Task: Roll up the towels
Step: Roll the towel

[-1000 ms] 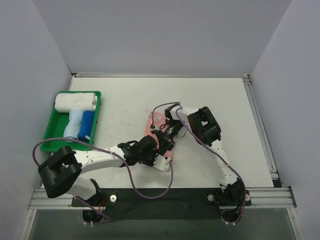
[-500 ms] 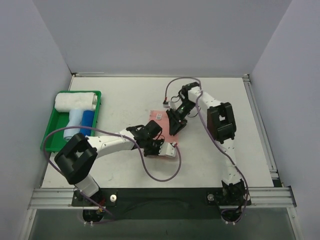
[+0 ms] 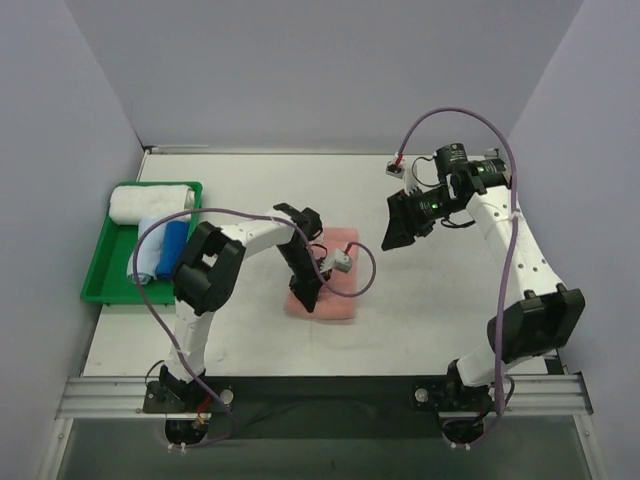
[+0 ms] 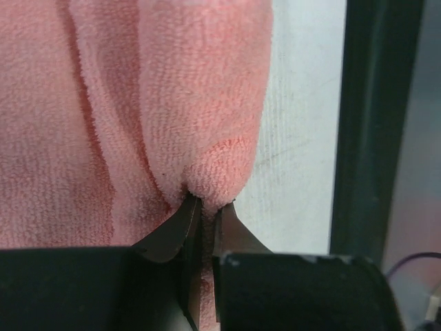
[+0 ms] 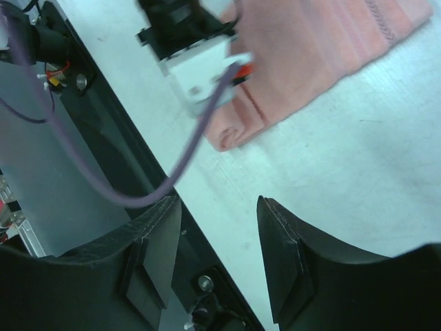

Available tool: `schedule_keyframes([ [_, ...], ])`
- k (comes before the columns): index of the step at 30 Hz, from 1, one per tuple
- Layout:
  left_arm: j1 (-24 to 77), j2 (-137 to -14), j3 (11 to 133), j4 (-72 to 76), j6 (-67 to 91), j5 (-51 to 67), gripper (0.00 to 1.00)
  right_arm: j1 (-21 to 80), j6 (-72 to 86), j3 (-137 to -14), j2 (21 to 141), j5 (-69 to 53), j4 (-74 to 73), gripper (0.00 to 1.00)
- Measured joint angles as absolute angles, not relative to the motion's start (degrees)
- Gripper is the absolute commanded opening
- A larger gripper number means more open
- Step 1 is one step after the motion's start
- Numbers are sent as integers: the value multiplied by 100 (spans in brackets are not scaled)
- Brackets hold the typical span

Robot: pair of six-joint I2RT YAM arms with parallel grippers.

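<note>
Left gripper [image 4: 205, 209]: jaws all but shut, pinching a raised fold of the pink towel [image 4: 172, 103]. Only a thin sliver of cloth separates the two fingertips [image 4: 187, 219]. Ahead of the jaws, the towel runs away in lengthwise ridges. To the jaws' right side its edge ends, and bare table [image 4: 303, 138] shows beyond.

In the top view, the left gripper [image 3: 306, 298] sits low on the pink towel [image 3: 338, 305], at its near left part. The towel lies mid-table as a partly bunched strip, not a cylinder.

Right gripper [image 5: 219, 207]: jaws wide apart, holding nothing. Only table surface and the dark front rail show through the gap. The pink towel [image 5: 310, 55] lies well ahead of these jaws, with the left arm's wrist block upon it. In the top view, the right gripper [image 3: 392, 238] is raised and well apart from the towel, on its right side.

Light blue towel [image 3: 150, 246]: rolled, lying in the green tray [image 3: 100, 262], far to the left of both sets of jaws. Beside it lie a white roll [image 3: 150, 203] and a dark blue roll [image 3: 173, 250].
</note>
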State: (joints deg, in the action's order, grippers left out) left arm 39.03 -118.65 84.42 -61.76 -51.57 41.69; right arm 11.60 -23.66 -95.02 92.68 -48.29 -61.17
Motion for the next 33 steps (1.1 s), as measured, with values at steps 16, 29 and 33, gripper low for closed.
schedule_keyframes([
  [16,3212,-14129,10665,-8748,-4821,5446,2,4418,-2316,-7507,7507,-2947,-5096,53],
  [29,3100,-14424,10812,-9048,-4165,5496,19,6053,-2969,-7011,9765,-639,-2904,64],
  [33,3055,-14464,10812,-9096,-4091,5535,19,6123,-3197,-6512,10075,-259,-2335,59],
])
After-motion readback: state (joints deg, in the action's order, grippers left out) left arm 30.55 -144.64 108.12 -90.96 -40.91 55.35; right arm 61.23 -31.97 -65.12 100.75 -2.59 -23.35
